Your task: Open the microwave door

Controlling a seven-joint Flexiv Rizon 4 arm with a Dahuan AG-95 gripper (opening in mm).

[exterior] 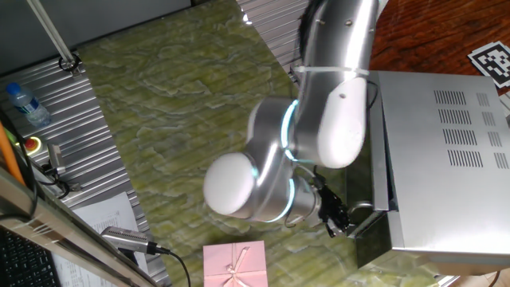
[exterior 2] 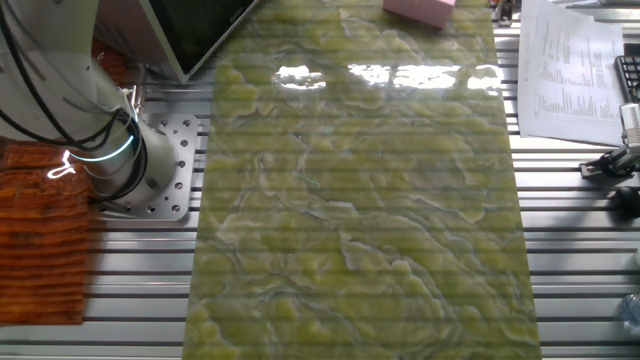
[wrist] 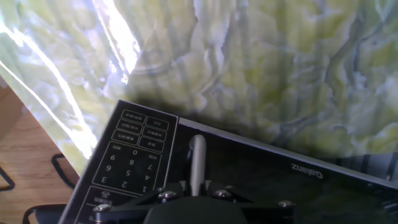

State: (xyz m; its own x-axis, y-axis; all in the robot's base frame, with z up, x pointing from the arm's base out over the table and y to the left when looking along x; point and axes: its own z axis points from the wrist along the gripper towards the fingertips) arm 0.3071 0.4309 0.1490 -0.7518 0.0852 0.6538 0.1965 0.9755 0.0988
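The silver-grey microwave (exterior: 446, 159) stands at the right, with vent slits on its top. Its door (wrist: 267, 180) is dark glass and fills the lower hand view, next to the black keypad (wrist: 134, 155). The door stands slightly out from the keypad panel. The curved silver bar handle (wrist: 197, 155) runs down between the two fingers of my gripper (wrist: 197, 185), which closes round it. In one fixed view the gripper (exterior: 341, 217) sits at the door's front face (exterior: 381, 151), partly hidden by the arm.
A pink gift box (exterior: 233, 265) lies on the green marble mat in front of the microwave and also shows in the other fixed view (exterior 2: 420, 10). The robot base (exterior 2: 130, 165) is at the left. A water bottle (exterior: 24, 104) and papers (exterior 2: 570, 60) lie off the mat.
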